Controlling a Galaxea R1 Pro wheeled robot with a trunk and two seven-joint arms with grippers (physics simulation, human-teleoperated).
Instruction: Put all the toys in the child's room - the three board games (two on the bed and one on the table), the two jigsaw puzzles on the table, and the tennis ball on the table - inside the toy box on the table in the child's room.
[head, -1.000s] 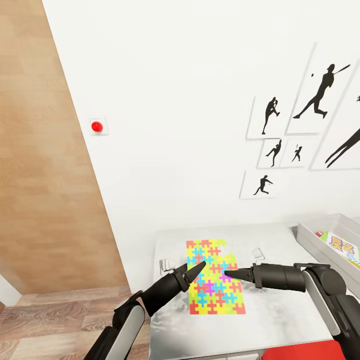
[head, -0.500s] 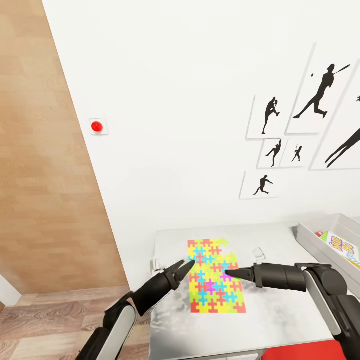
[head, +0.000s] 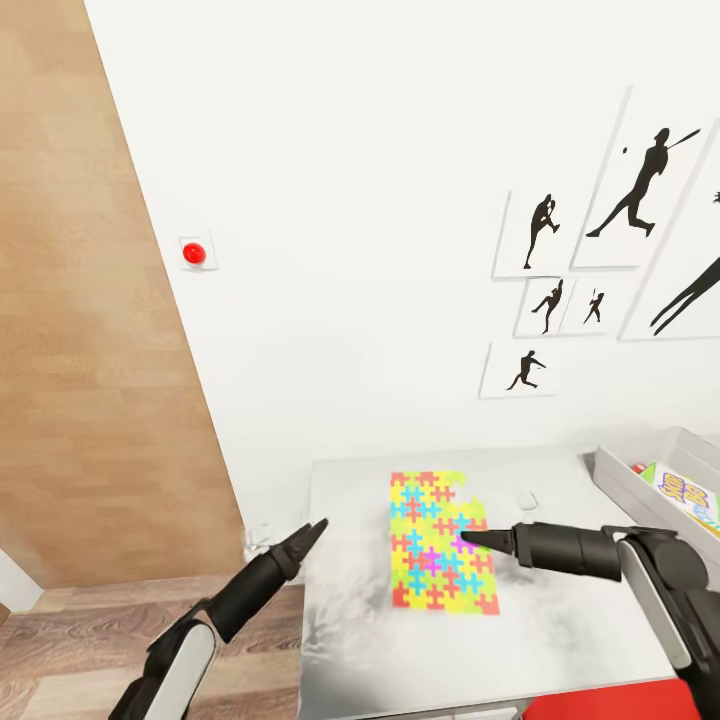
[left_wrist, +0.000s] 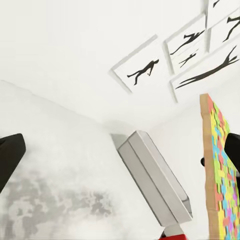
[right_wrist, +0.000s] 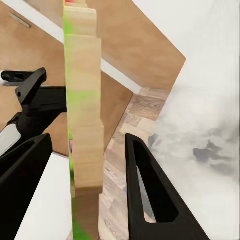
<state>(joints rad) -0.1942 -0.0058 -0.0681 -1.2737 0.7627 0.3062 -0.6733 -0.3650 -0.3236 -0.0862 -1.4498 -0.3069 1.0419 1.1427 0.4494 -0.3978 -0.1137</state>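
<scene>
One jigsaw puzzle (head: 440, 540), a flat square of bright interlocking pieces, hangs over the left part of the table (head: 560, 640). My right gripper (head: 468, 540) is shut on its right edge. In the right wrist view the puzzle (right_wrist: 82, 115) runs edge-on between the two fingers (right_wrist: 145, 185). My left gripper (head: 318, 525) is open and holds nothing, just off the table's left edge and apart from the puzzle. The left wrist view shows the puzzle (left_wrist: 217, 170) beside the toy box (left_wrist: 155, 185). The toy box (head: 640, 490) stands at the right with a board game (head: 685, 495) inside.
The white wall with black sports silhouettes (head: 620, 200) rises directly behind the table. A red button (head: 194, 254) is on the wall, and a wood panel (head: 90, 350) stands at the left. A red chair (head: 600, 702) shows below the table's front edge.
My left gripper has pulled back to the left, off the puzzle and past the table's edge. The puzzle has shifted slightly right with the right gripper.
</scene>
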